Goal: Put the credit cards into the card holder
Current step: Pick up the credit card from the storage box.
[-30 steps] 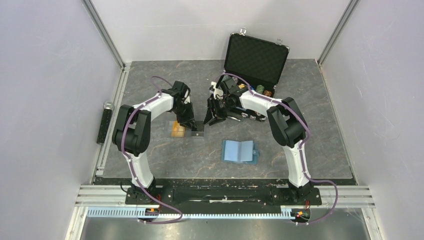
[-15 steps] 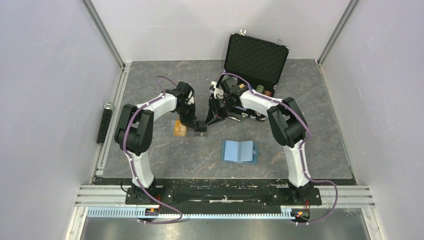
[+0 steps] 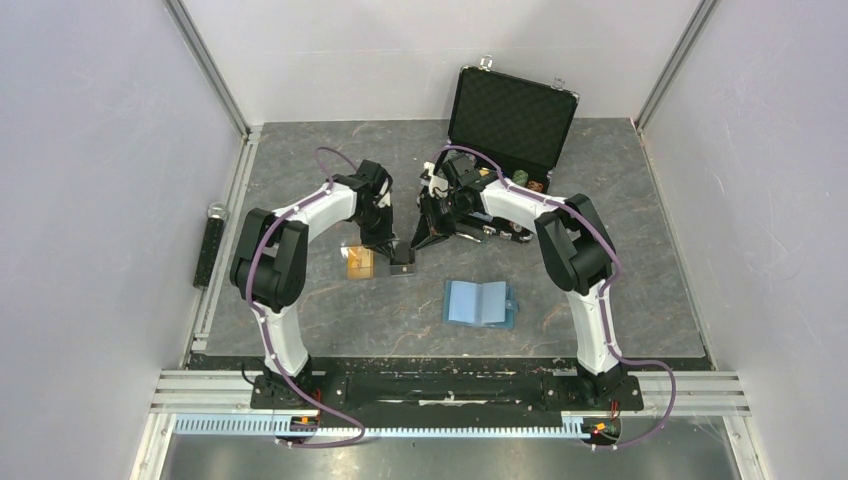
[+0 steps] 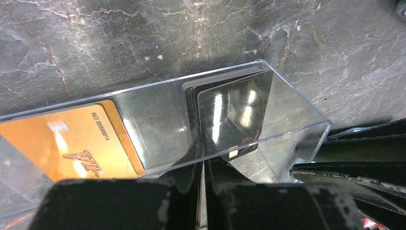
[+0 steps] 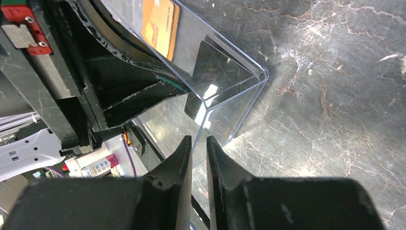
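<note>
Left tool (image 4: 201, 167) newly closed, black credit cards (image 4: 230, 115) just beyond.

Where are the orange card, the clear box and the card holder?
orange card (image 4: 60, 141), left wrist view, on its printed face.
clear box (image 4: 292, 110), left wrist view, on its bare right end.
card holder (image 3: 480, 302), top external view, on its open pale-blue inside.

In the left wrist view, at 8 o'clock, the orange-gold card (image 4: 72, 143) is showing through the clear case (image 4: 287, 110). "NO 8888814" is running in small dark print toward the card's 2 o'clock side, and a slanted "VIP" is sitting toward 5 o'clock. In the right wrist view its lettering is reading as a blur.
</note>
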You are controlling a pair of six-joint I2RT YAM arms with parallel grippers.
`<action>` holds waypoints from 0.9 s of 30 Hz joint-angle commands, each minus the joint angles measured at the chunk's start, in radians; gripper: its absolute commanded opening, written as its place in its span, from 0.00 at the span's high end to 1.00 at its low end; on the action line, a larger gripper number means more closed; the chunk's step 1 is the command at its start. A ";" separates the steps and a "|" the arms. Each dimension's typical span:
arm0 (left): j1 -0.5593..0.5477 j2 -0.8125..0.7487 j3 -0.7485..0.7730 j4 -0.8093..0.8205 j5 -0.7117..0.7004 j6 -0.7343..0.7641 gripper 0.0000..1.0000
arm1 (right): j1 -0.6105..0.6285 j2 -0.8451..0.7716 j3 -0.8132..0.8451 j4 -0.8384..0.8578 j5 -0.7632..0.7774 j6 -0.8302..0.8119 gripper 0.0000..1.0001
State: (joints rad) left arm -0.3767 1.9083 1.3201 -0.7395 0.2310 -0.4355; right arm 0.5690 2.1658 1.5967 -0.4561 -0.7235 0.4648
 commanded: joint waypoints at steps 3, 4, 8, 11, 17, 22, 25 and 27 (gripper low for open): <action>-0.018 -0.049 0.072 0.026 0.045 0.026 0.93 | 0.008 -0.002 0.030 0.011 -0.019 -0.009 0.89; -0.018 -0.052 0.074 0.029 0.049 0.021 0.93 | 0.008 -0.004 0.030 0.011 -0.019 -0.007 0.89; -0.018 -0.071 0.065 0.065 0.093 -0.017 0.91 | 0.008 -0.007 0.029 0.008 -0.017 -0.006 0.90; -0.018 -0.083 0.051 0.101 0.134 -0.048 0.89 | 0.007 -0.008 0.029 0.008 -0.017 -0.009 0.90; -0.019 -0.081 0.021 0.163 0.181 -0.104 0.79 | 0.008 -0.007 0.026 0.006 -0.018 -0.011 0.90; -0.022 -0.062 0.013 0.151 0.164 -0.098 0.76 | 0.006 -0.008 0.027 0.005 -0.019 -0.016 0.90; -0.024 -0.051 0.013 0.124 0.137 -0.088 0.73 | 0.006 -0.010 0.030 0.004 -0.019 -0.017 0.90; -0.024 -0.050 0.011 0.113 0.128 -0.082 0.69 | 0.007 -0.011 0.031 0.005 -0.019 -0.016 0.90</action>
State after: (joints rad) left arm -0.3931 1.8599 1.3342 -0.6415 0.3527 -0.4919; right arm 0.5674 2.1658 1.5967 -0.4564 -0.7330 0.4603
